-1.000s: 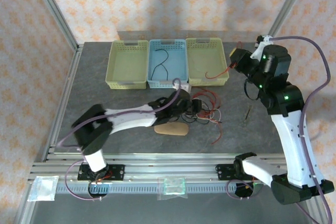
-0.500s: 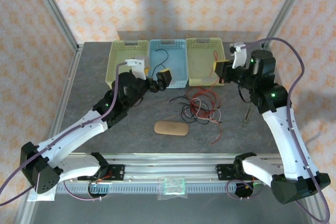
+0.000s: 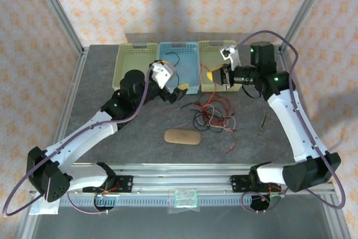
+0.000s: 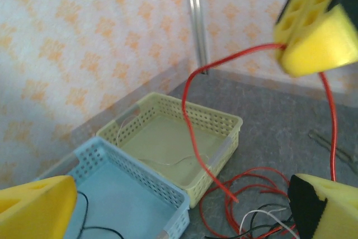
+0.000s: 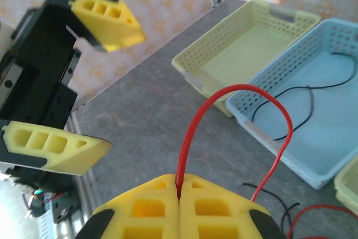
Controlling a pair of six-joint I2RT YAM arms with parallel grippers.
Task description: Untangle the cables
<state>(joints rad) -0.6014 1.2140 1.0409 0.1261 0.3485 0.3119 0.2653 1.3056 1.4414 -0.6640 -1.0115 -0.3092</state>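
Note:
The cables [image 3: 215, 113] lie as a loose tangle of red, black and white wires on the grey table, just in front of the baskets. My right gripper [image 3: 212, 75] hovers above them, shut on a red cable [image 5: 224, 96] that arches out of its pads [image 5: 179, 180] and drops to the tangle [image 4: 263, 216]. My left gripper [image 3: 174, 93] hangs open a little to the left, facing the right one, with nothing between its fingers [image 5: 56, 146]. A black cable [image 3: 170, 62] lies in the blue basket [image 3: 193, 68].
Three baskets stand in a row at the back: yellow [image 3: 136, 82], blue, and yellow [image 3: 208, 48] with a pale wire [image 4: 168, 163] inside. A tan oval pad [image 3: 182, 136] lies near the table's front. A small thin stick [image 3: 263, 122] lies at the right.
My left arm has lifted off the tangle, swung back toward the baskets and opened its jaws wide. My right gripper has moved left over the right yellow basket's front, carrying the red cable.

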